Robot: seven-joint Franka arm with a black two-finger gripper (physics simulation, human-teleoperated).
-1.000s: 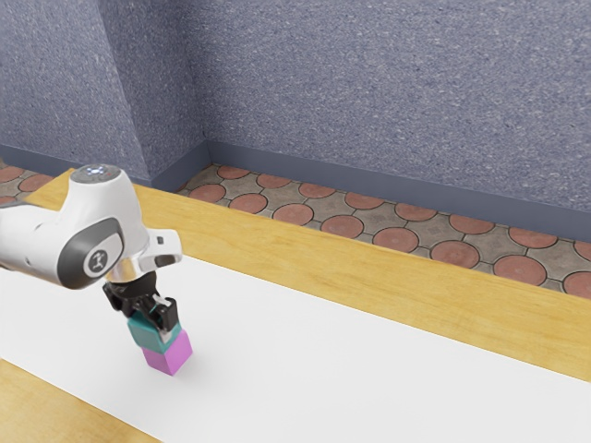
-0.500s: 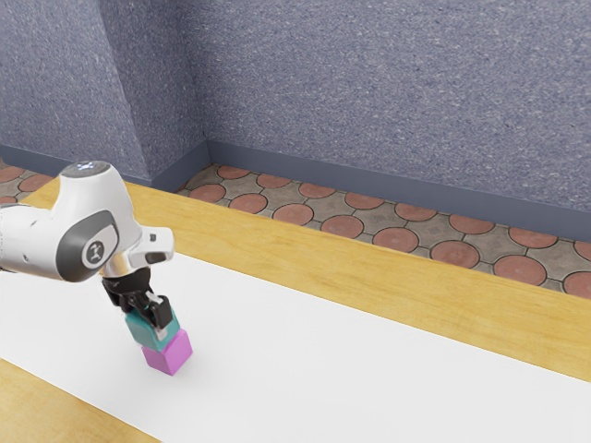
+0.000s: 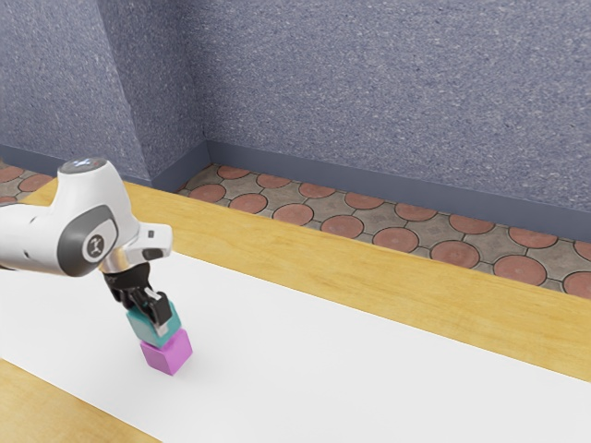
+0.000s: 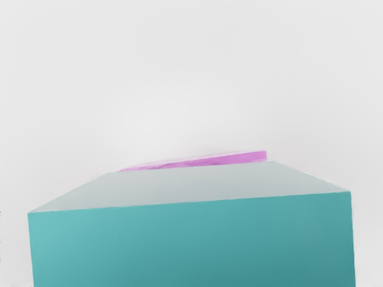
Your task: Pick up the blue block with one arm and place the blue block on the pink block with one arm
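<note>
- As the arm (image 3: 55,242) leans a little further toward the exterior view's left than it did a second ago, the gripper (image 3: 148,309) takes the blue block (image 3: 140,327) with it. The shift is small.
- The blue block is on top of the pink block (image 3: 168,353) and touching it. It looks slightly tipped and sits off-centre toward the arm.
- The gripper pinches the blue block, one finger on each of two opposite faces. It has not let go.
- Wrist view: the blue block is right under the hand, and a thin strip of the pink block shows past its far edge.
- Judgement: the stack is nearly made, with only release and withdrawal left. Being off-centre and tipped, the blue block may slide when freed.
- Surface: the pink block stands on a white mat (image 3: 369,369) laid along a wooden table (image 3: 369,268).
- Room: beyond the table from the pink block is a floor (image 3: 369,221) of round reddish tiles, then speckled blue-grey walls (image 3: 369,83).
</note>
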